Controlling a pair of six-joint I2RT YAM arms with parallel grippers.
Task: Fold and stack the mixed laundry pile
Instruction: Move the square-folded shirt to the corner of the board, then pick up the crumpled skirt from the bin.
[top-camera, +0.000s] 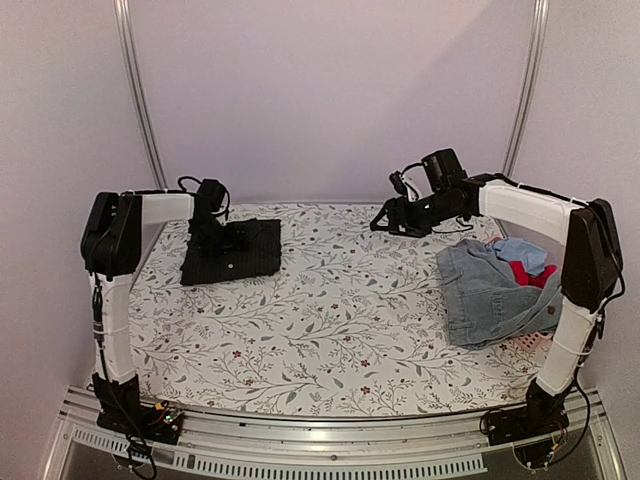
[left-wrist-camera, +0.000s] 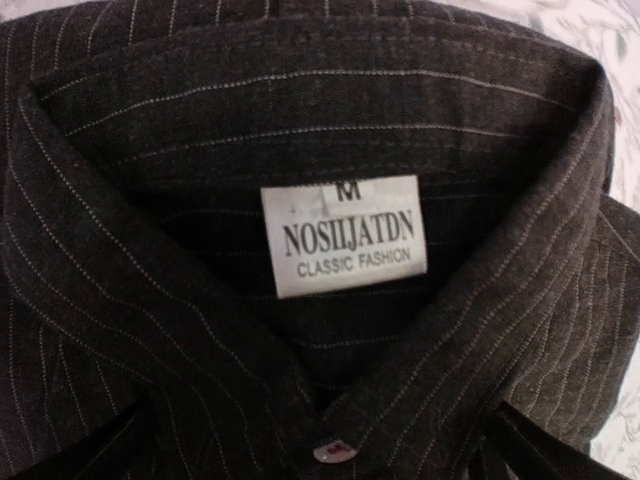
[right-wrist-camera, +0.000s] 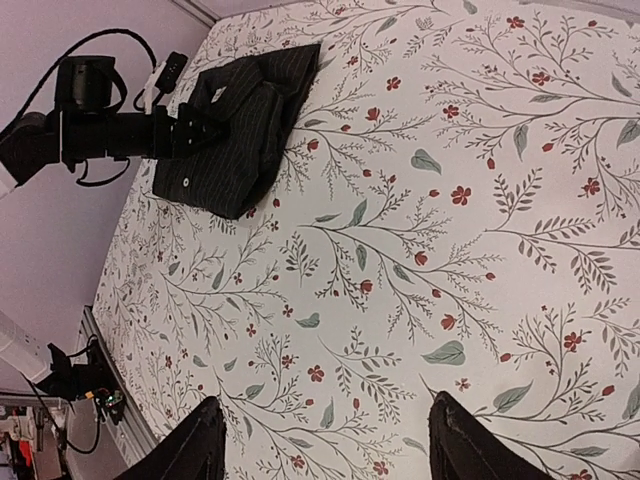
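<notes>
Far-left table zone: the black pinstriped shirt (top-camera: 240, 252) lies folded into a compact rectangle on the floral table (top-camera: 330, 330).
Left gripper (top-camera: 212, 240): lowered onto the left part of the folded shirt, pointing down at the collar.
Left fingers (left-wrist-camera: 540, 455): 2 dark tips show in the lower corners of the left wrist view, set wide apart, with the collar front spanning the gap. Whether they press the cloth cannot be told.
Collar detail: the collar stands open toward the wrist camera. A white label (left-wrist-camera: 343, 235) reading "CLASSIC FASHION", size M, sits at the centre of the neckband.
Button (left-wrist-camera: 333, 451): 1 small button at the collar front, low in the wrist view.
Right table zone: the rest of the pile lies unfolded near the right edge, well apart from the shirt.
Pile content: light-blue denim (top-camera: 485, 295) spreads widest. A red garment (top-camera: 528, 272) and a pale blue garment (top-camera: 520, 250) lie bunched on its far-right part.
Right gripper (right-wrist-camera: 325, 455): raised above the table at the far side, just left of the pile, touching no garment.
Right fingers (right-wrist-camera: 190, 450): 2 fingers apart, nothing between them. Mostly bare floral surface shows below.
Centre of table: floral surface between shirt and pile.
</notes>
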